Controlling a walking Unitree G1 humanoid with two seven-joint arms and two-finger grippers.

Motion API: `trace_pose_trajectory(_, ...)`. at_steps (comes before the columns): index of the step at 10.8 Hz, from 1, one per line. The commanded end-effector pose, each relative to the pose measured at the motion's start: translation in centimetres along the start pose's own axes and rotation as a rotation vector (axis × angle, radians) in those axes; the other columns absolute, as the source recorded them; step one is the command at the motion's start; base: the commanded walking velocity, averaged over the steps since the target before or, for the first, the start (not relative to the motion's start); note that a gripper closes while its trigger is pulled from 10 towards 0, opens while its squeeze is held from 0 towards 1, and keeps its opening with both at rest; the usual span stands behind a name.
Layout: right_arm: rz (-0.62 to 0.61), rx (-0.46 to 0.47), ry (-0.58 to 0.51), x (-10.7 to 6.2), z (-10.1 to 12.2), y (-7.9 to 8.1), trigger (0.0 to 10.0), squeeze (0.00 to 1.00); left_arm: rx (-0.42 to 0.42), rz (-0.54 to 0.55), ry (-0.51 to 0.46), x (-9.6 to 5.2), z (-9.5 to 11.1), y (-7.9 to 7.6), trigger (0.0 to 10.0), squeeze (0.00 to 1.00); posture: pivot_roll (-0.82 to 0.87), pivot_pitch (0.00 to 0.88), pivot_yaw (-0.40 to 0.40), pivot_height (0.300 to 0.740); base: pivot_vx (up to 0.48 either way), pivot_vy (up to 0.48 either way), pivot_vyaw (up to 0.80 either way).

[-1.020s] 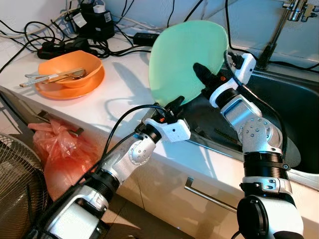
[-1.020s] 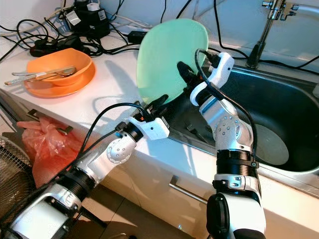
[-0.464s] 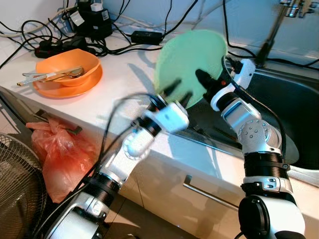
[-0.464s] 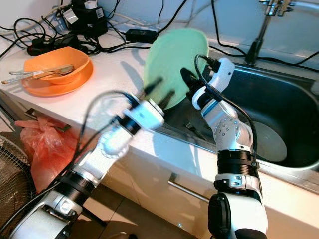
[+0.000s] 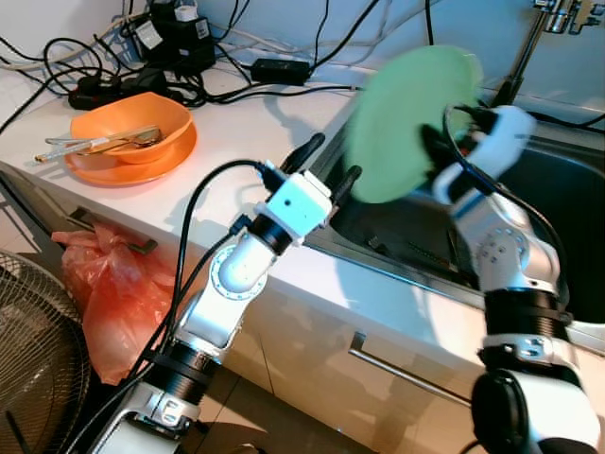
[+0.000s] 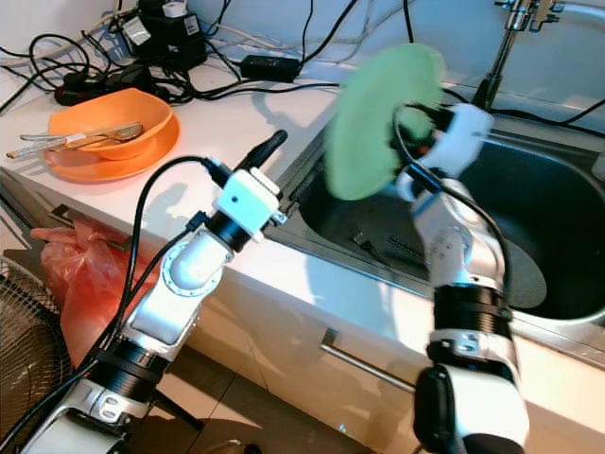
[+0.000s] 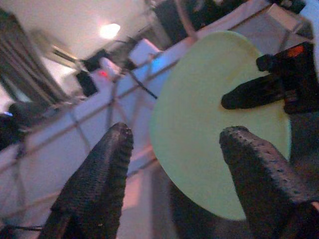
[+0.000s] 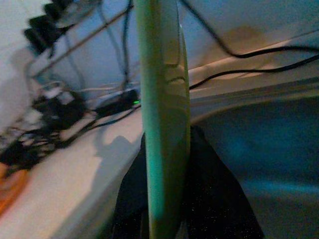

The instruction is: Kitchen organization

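A pale green plate [image 5: 402,128] stands on edge in the air over the left part of the steel sink [image 5: 567,199]. My right gripper [image 5: 440,151] is shut on its rim, one black finger on each face, as the right wrist view shows with the plate [image 8: 162,99] edge-on. My left gripper [image 5: 334,161] is open and empty above the counter edge by the sink's left rim, a short way left of the plate. In the left wrist view, the plate [image 7: 192,124] lies beyond its spread fingers [image 7: 107,164].
An orange bowl [image 5: 132,123] with cutlery sits on an orange plate at the counter's left. Black cables and chargers [image 5: 170,47] crowd the back. A faucet [image 5: 539,38] rises behind the sink, a round plate [image 6: 522,276] lies inside. A red bag [image 5: 113,284] and fan [image 5: 28,359] stand below left.
The right gripper has carried the green plate rightward over the sink. The left gripper has come off the plate's lower edge, risen, and stands open.
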State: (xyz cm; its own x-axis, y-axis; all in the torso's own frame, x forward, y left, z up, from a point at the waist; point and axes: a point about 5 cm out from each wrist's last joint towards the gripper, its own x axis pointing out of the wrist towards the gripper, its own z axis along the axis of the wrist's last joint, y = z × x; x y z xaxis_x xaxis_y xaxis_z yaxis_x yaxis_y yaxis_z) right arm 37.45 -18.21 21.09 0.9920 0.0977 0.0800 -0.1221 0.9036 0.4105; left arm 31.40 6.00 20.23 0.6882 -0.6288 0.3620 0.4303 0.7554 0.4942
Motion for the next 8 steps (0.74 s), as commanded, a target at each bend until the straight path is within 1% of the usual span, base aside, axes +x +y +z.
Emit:
trace_pose_trajectory(1, -0.009, -0.039, -0.058, -0.1, 1.0, 0.0, 10.0, 0.0, -0.047, -0.022, 0.015, -0.2, 0.1, 0.0, 10.0, 1.0, -0.02, 0.007, 0.037, 0.74, 0.0, 0.0, 0.0)
trace_pose_trajectory(2, -0.042, -0.052, -0.069, -0.3, 1.3, -0.8, 10.0, 0.0, -0.168, -0.066, 0.052, -0.2, -0.1, -0.4, 10.0, 1.0, -0.02, 0.004, 0.037, 0.74, 0.0, 0.0, 0.0)
trace_pose_trajectory(4, -0.094, -0.097, -0.072, -0.9, 1.4, -2.1, 10.0, 0.0, -0.292, -0.211, 0.109, -0.9, -0.5, -1.0, 10.0, 1.0, -0.02, 0.0, 0.039, 0.74, 0.0, 0.0, 0.0)
trace_pose_trajectory(5, -0.109, -0.106, -0.072, -1.1, 1.3, -2.5, 10.0, 0.0, -0.314, -0.25, 0.118, -1.2, -0.4, -1.2, 10.0, 1.0, -0.02, 0.0, 0.039, 0.74, 0.0, 0.0, 0.0)
trace_pose_trajectory(6, -0.128, -0.144, -0.062, -1.5, 1.1, -3.1, 10.0, 0.0, -0.376, -0.272, 0.134, -1.4, -0.4, -1.3, 10.0, 1.0, -0.02, 0.0, 0.044, 0.74, 0.0, 0.0, 0.0)
trace_pose_trajectory(7, -0.152, -0.184, -0.037, -2.1, 0.7, -4.2, 10.0, 0.0, -0.404, -0.343, 0.147, -1.9, -0.3, -1.6, 10.0, 1.0, -0.01, 0.0, 0.045, 0.74, 0.0, 0.0, 0.0)
trace_pose_trajectory(8, -0.181, -0.198, -0.004, -2.6, 0.2, -5.2, 10.0, 0.0, -0.43, -0.391, 0.16, -2.4, -0.3, -1.8, 10.0, 1.0, -0.01, 0.0, 0.043, 0.74, 0.0, 0.0, 0.0)
